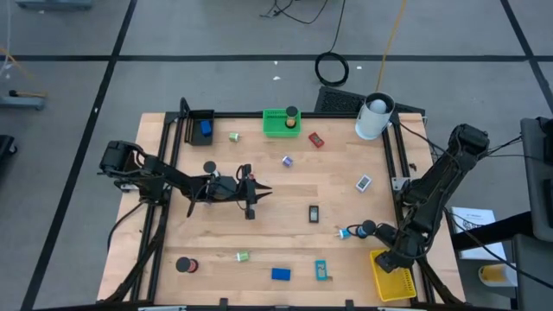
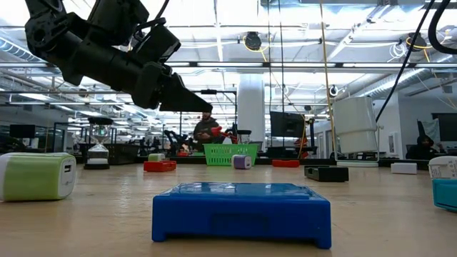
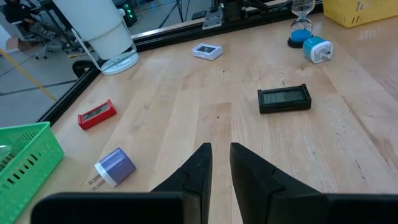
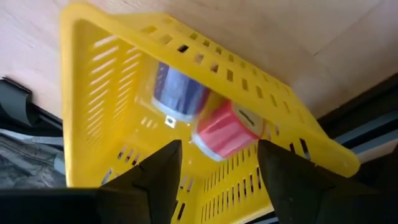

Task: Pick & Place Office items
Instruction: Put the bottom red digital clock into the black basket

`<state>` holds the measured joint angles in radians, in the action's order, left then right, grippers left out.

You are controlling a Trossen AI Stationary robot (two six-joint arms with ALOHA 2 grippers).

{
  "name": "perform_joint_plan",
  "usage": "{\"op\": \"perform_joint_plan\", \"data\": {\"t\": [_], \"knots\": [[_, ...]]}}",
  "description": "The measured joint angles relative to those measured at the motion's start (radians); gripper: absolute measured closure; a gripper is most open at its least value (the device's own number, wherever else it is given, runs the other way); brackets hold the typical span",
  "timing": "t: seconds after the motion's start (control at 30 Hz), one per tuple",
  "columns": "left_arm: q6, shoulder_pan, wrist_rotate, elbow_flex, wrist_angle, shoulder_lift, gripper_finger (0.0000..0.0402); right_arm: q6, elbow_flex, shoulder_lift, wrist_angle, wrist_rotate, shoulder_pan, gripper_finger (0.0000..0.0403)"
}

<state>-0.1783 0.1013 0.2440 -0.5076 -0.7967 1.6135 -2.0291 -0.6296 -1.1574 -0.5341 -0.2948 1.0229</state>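
Two robot arms at a wooden counter with small office items spread on it.

From above, the left hand [image 1: 259,189] sits left of the middle of the counter [image 1: 276,216], and the right hand [image 1: 390,262] hangs over the yellow bin [image 1: 393,278] at the lower right. A blue block [image 1: 281,274] lies near the bottom edge. From counter height, that blue block [image 2: 241,213] fills the front, with the left arm up in the upper left. The left wrist camera shows the left hand's fingers [image 3: 200,171] nearly together, holding nothing, near a purple plug [image 3: 114,167]. The right wrist camera shows the right hand's fingers [image 4: 165,163] wide apart over the yellow bin [image 4: 112,93], with a red item [image 4: 222,132] and a blue item [image 4: 180,90] inside.
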Motion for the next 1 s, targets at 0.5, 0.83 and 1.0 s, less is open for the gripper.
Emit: {"op": "perform_joint_plan", "data": {"t": [0.5, 0.83, 1.0], "knots": [[0.000, 0.000, 0.000, 0.000, 0.000, 0.000, 0.0341, -0.020, -0.013, 0.055, 0.043, 0.005, 0.000, 0.0279], [-0.003, 0.000, 0.000, 0.000, 0.000, 0.000, 0.0341, 0.186, -0.138, 0.059, 0.007, 0.139, -0.019, 0.0380], [-0.003, 0.000, 0.000, 0.000, 0.000, 0.000, 0.0341, 0.440, -0.149, 0.096, -0.024, 0.257, -0.094, 0.0401]]}}
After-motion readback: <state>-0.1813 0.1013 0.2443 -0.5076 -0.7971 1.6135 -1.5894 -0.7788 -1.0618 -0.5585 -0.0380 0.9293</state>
